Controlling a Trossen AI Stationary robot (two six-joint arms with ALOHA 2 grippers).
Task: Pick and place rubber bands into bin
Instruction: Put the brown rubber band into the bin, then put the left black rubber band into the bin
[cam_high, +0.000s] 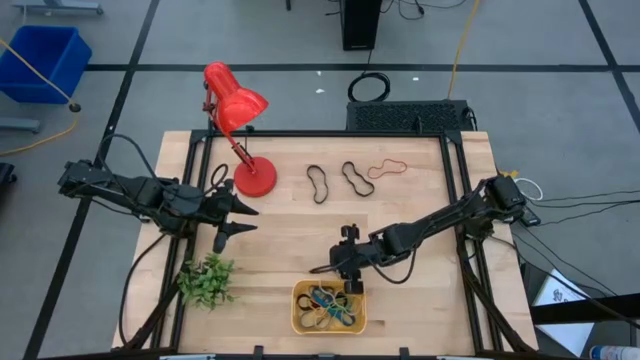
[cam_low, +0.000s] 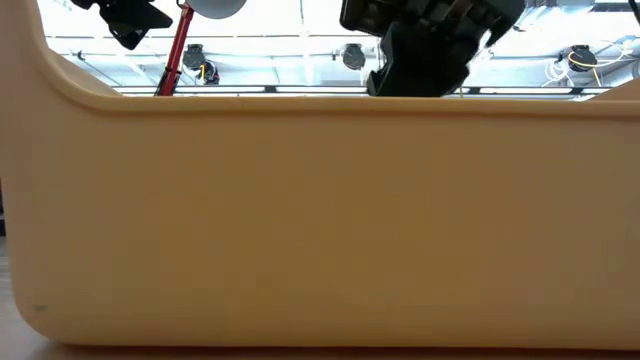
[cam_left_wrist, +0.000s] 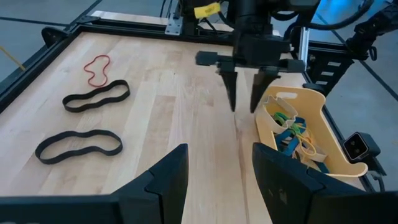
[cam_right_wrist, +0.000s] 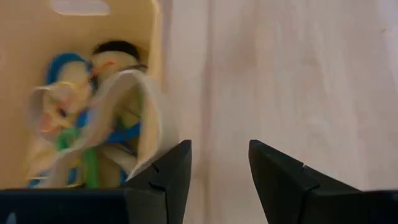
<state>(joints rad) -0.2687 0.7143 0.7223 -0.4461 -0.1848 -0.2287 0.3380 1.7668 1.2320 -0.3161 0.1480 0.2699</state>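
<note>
Right gripper (cam_high: 350, 284) hangs over the bin's (cam_high: 298, 310) rim near the tabletop's front edge, fingers parted with nothing between them; the left gripper (cam_high: 232, 218), also open and empty, waits near the left edge beside the red lamp (cam_high: 237, 110). Most rubber bands (cam_high: 328, 306) lie heaped in the bin, while two black bands (cam_high: 319, 183) and a red band (cam_high: 387, 168) remain toward the back edge.

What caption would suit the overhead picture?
Right gripper, fingers open, hovers by the bin of rubber bands; three bands remain on the table.

Robotics lab, framed wooden table (cam_high: 290, 235), floor cables (cam_high: 372, 85), blue crate (cam_high: 40, 60)
</note>
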